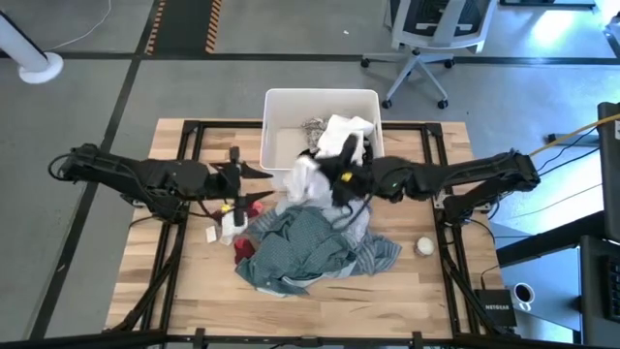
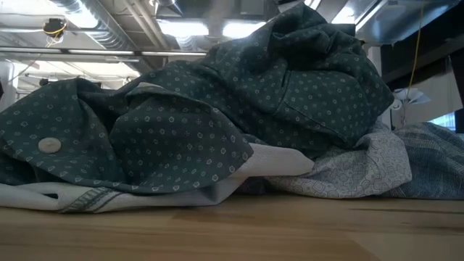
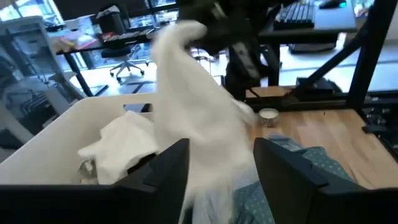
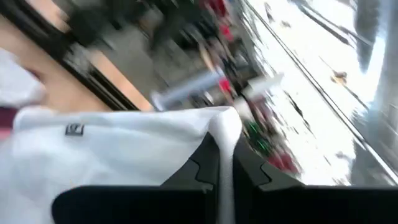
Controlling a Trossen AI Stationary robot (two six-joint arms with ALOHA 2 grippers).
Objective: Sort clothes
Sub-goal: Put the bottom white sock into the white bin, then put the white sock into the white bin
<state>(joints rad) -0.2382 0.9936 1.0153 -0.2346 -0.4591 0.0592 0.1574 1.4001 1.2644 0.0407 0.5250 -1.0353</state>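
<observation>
A white garment hangs over the near edge of the white tub, and my right gripper is shut on its upper part. My left gripper stands open just left of it. In the left wrist view the open fingers frame the hanging white garment; whether they touch it I cannot tell. The rest of the clothes lie heaped on the table: a blue-green dotted shirt, a small red piece and a grey-white patterned piece. My right gripper pinches a raised fold of the white garment between its two fingers. It reaches in about level from the table's right side. The cloth hangs slack below the hold, its lower end by the heap in front of the tub.
The tub holds another white piece and a patterned piece. A small white cup stands on the wood at the right of the heap. A black frame runs around the table top. Bare wood lies along the near edge.
</observation>
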